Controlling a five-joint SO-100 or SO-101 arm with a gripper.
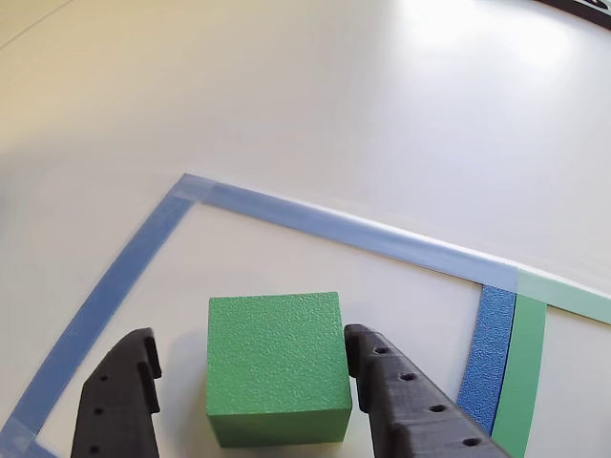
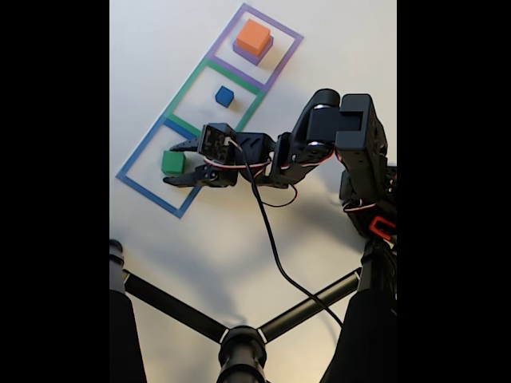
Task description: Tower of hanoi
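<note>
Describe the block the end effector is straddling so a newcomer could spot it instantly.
In the fixed view, three taped squares run in a row across the white table. The block sits in the blue-taped end square, between the open end effector fingers. It is the green cube; the others are blue, or orange on purple.

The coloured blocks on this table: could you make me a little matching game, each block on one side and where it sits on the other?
Blocks:
1. green block
2. blue block
3. orange block
4. purple block

Places:
A. alone in the green tape square
B. on top of another block
C. between the open fingers of the gripper
D. under another block, in the purple tape square

Pairs: 1-C, 2-A, 3-B, 4-D
</note>
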